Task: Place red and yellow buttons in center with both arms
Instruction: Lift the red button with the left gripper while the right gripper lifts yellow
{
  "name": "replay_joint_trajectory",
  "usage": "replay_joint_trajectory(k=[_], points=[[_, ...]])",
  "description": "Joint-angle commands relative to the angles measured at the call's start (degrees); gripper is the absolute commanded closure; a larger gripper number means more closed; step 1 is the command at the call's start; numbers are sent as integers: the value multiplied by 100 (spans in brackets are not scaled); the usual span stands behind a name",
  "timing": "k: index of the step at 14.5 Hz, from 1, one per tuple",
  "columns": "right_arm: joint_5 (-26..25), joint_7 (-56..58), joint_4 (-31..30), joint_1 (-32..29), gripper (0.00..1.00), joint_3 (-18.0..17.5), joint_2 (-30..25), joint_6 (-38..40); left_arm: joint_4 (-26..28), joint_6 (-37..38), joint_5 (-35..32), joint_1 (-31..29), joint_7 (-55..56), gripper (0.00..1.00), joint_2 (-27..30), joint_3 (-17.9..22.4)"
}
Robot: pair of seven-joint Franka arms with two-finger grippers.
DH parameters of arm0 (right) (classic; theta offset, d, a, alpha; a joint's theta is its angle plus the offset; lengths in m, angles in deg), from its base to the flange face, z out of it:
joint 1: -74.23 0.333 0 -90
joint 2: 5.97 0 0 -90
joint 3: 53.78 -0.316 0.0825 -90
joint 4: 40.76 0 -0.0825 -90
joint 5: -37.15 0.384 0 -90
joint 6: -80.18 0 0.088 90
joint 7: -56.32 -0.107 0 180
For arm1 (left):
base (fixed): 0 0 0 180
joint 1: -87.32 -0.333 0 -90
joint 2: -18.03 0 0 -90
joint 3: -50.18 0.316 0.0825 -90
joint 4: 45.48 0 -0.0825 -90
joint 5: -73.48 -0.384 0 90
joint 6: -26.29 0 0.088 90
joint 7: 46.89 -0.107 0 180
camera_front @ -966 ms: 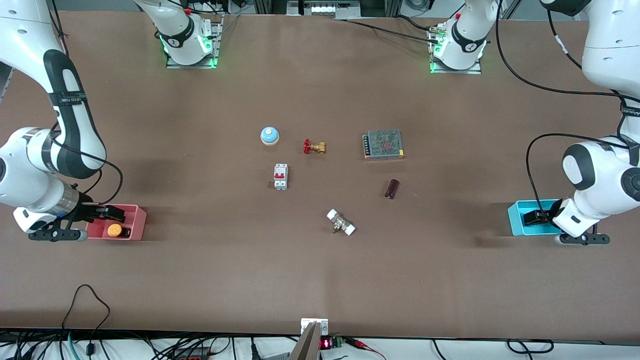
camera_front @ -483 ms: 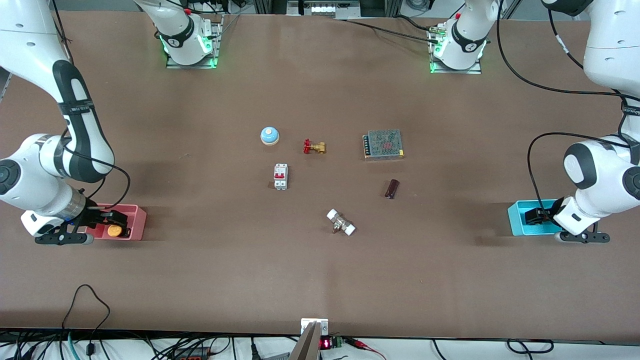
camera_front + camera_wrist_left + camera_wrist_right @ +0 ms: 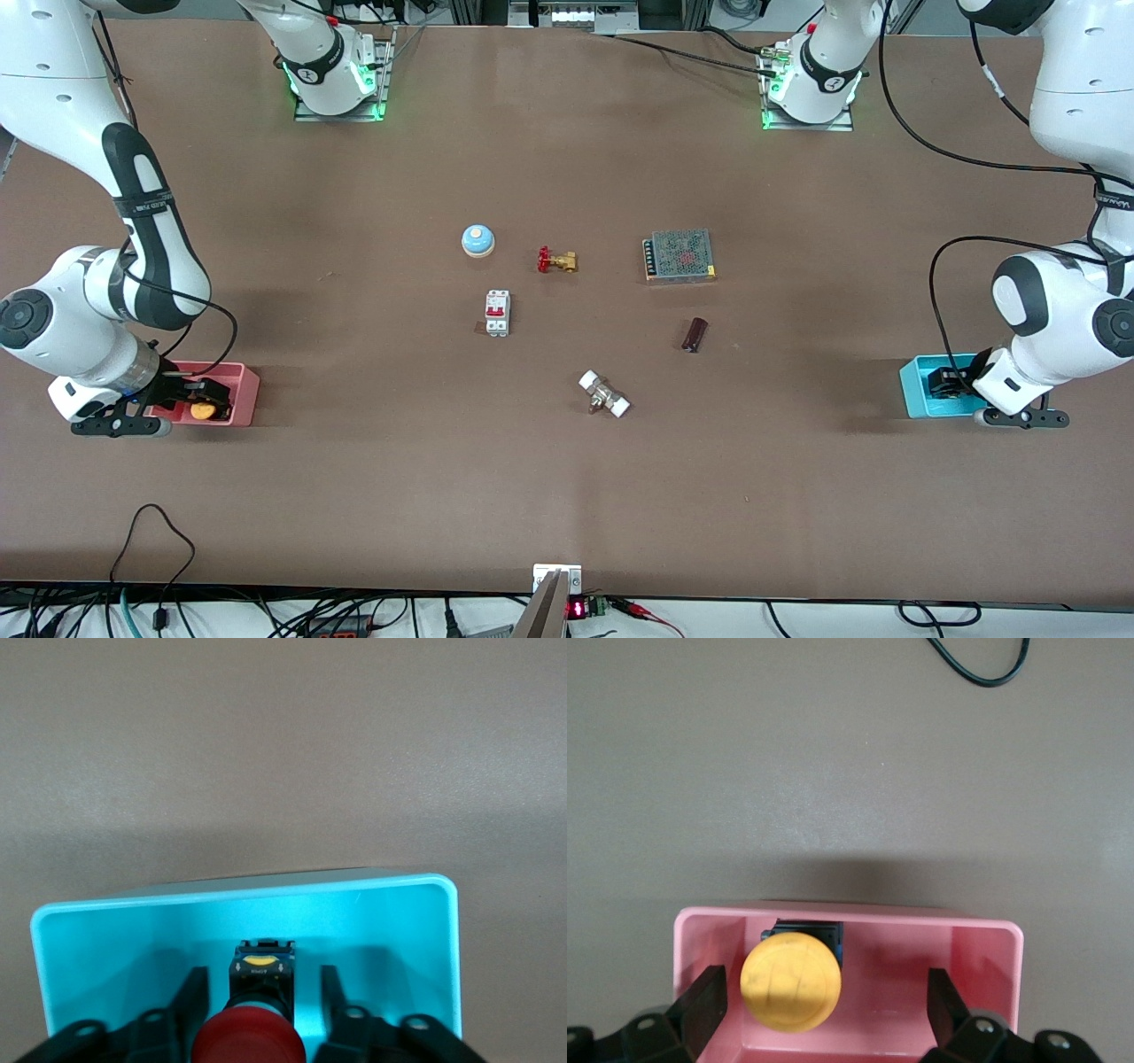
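The yellow button stands in the pink bin at the right arm's end of the table. My right gripper is open and still high, around the height of that bin's rim, with the button between its fingers, closer to one. The red button stands in the cyan bin at the left arm's end; the front view hides it. My left gripper is closing, down in the cyan bin, with a finger on each side of the button's black body.
Mid-table lie a blue-and-white bell, a brass valve with a red handle, a metal power supply, a white circuit breaker, a brown cylinder and a white-ended fitting.
My right gripper has come down to around the height of the pink bin's rim and now straddles the yellow button. My left gripper has shifted slightly and sunk lower in the cyan bin.
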State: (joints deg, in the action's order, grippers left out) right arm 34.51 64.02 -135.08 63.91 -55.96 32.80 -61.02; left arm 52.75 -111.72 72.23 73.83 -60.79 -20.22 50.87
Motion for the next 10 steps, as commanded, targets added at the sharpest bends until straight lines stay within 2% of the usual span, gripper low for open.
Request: replay_joint_trajectory(k=[1, 5, 7, 10], points=[[-61, 91, 27, -67, 2, -55, 25, -57, -23, -50, -24, -31, -77, 77, 28, -16], [-61, 91, 10, -67, 26, -63, 25, -39, -154, 116, -50, -48, -77, 79, 194, -7], [-61, 91, 10, -67, 32, -64, 25, -31, -365, 633, -85, -48, -77, 79, 370, -16], [-70, 91, 1, -67, 48, -64, 25, -22, -935, 1651, -94, 48, -77, 79, 529, -94]])
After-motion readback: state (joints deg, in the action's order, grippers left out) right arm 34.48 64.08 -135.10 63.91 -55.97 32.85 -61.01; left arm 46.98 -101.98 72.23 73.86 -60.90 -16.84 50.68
